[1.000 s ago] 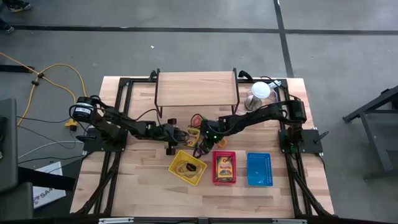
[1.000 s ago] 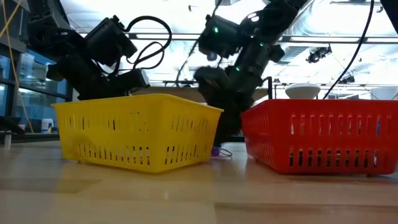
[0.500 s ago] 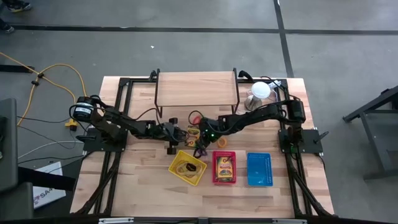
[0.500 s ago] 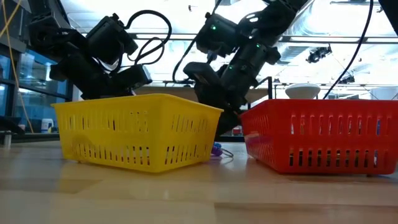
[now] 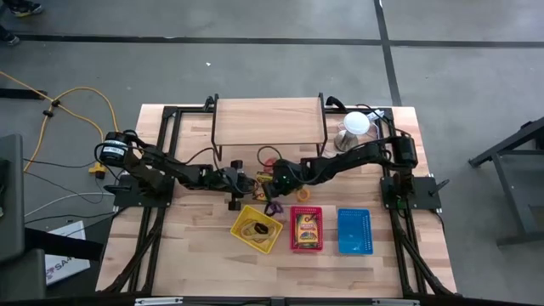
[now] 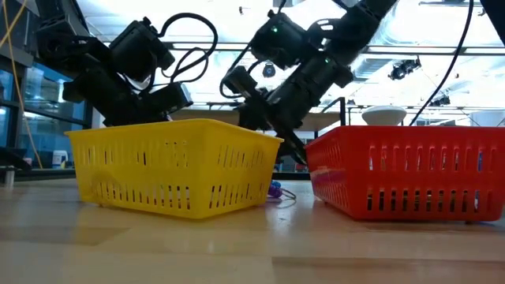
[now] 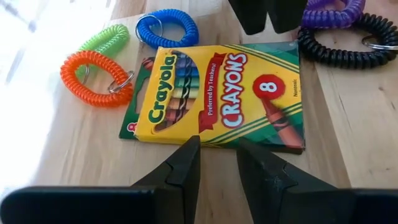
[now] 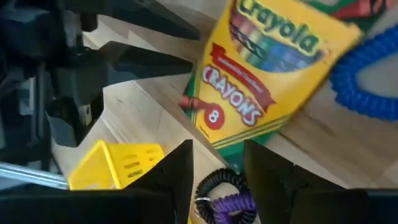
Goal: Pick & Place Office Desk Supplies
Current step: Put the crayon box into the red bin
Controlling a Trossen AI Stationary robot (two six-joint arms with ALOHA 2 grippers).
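Note:
A yellow-and-green crayon box (image 7: 217, 93) lies flat on the wooden table (image 5: 195, 255). In the high view it (image 5: 263, 179) lies between my two grippers. My left gripper (image 7: 217, 155) is open by a narrow gap, its fingertips just short of the box's near edge. My right gripper (image 8: 217, 165) is open at the box's opposite edge, above a black coil (image 8: 217, 180) and a purple coil (image 8: 235, 202) that lie on the table. Orange (image 7: 93, 78), green (image 7: 106, 38) and blue (image 7: 166, 28) coils lie beside the box.
A yellow basket (image 5: 237, 226), a red basket (image 5: 293, 229) and a blue basket (image 5: 354, 230) stand in a row near the table's front, the yellow one nearest to both grippers. A wooden shelf (image 5: 269, 123) and a white dome (image 5: 357, 125) stand at the back.
My right gripper has rolled about its own axis and tipped, staying over the crayon box's edge. My left gripper has kept still, and the box and the coils lie as before.

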